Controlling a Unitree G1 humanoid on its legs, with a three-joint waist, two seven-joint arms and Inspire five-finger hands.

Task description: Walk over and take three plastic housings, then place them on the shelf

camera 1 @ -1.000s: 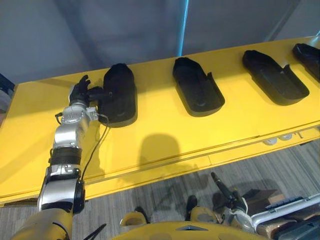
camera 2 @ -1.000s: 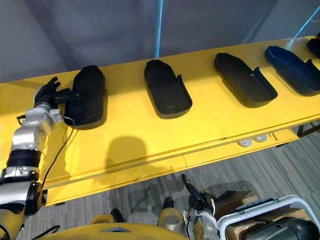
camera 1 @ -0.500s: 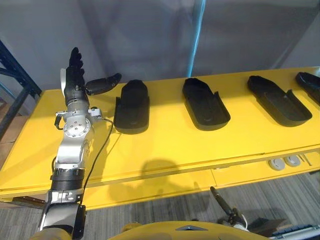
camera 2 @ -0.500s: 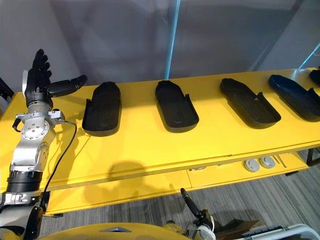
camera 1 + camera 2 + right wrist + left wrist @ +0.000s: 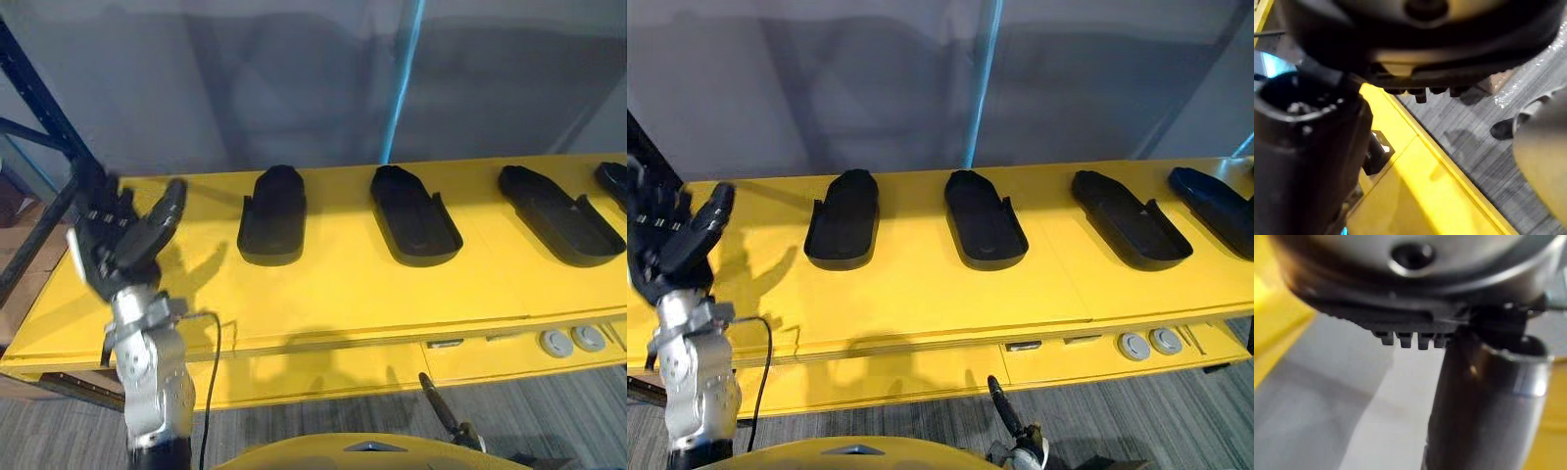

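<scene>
Hovering over the near left part of the yellow bench (image 5: 323,284), the left hand (image 5: 122,240) is spread wide, fingers straight and fanned upward, thumb angled out to its right, and it holds nothing. The plastic housings all lie on the bench in a row to this hand's right and a little beyond it. The nearest black housing (image 5: 273,215) is well apart from the thumb, a second housing (image 5: 415,215) lies further right, a third housing (image 5: 560,213) beyond that, and a fourth housing (image 5: 1215,211), dark blue, sits at the far right edge. A dark rack frame (image 5: 49,137) rises just behind and to the left of the hand. A second ago this hand was pressed against the left side of the nearest housing. Half a second ago it had lifted clear, open, just beside that housing. Now it is drawn back toward the robot, with bare yellow surface between it and the housing. The whole picture has also shifted, so the camera has moved, and the housings keep their order and spacing on the bench. The right hand (image 5: 438,409) shows low, off the bench's front edge, with a straight dark finger pointing up and nothing in it.
</scene>
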